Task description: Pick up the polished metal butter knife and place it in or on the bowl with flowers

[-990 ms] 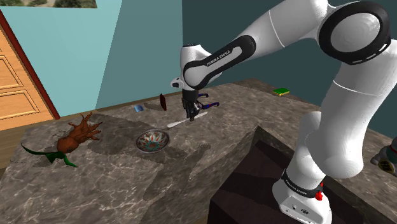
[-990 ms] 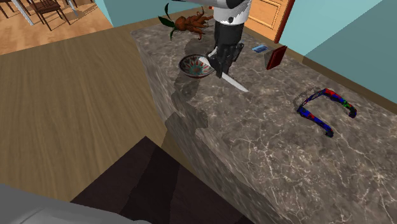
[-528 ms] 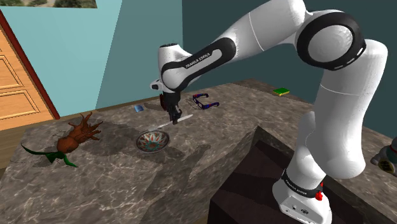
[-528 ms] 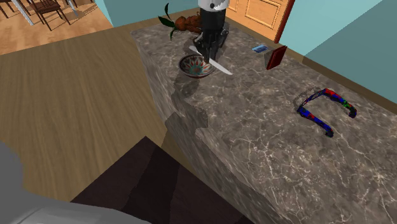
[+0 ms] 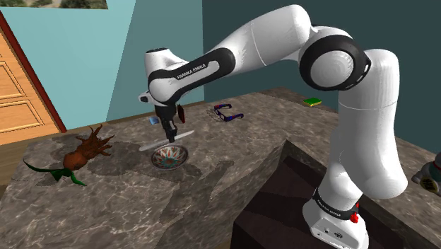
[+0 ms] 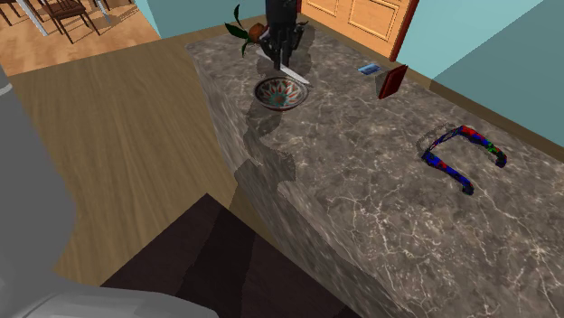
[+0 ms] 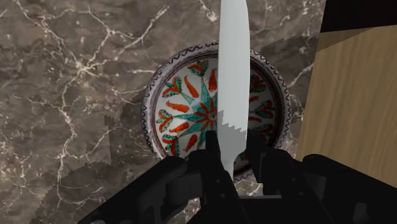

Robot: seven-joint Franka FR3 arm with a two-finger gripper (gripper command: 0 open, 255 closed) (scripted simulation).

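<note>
A silvery butter knife (image 5: 167, 140) hangs level in the air, clamped by my black gripper (image 5: 169, 134), which is shut on it. Just below sits the bowl (image 5: 169, 157), painted inside with red and teal flowers, on the dark marble counter (image 5: 212, 177). In the wrist view the knife blade (image 7: 234, 76) stretches out from between the fingers (image 7: 214, 147) straight across the bowl's rim (image 7: 153, 95). Seen from the second exterior view, the gripper (image 6: 282, 60) holds the knife (image 6: 293, 72) a little above and behind the bowl (image 6: 278, 93).
A brown root-like plant (image 5: 85, 152) lies to the shoulder view's left of the bowl. Blue and red glasses (image 5: 228, 112), a dark red upright item (image 6: 392, 81), a small blue object (image 5: 153, 121) and a green book (image 5: 312, 102) sit farther back. The counter edge drops to wood floor (image 6: 117, 163).
The arm has swung to the shoulder view's left, carrying the knife from beside the glasses to over the bowl. The grip on the knife is unchanged.
</note>
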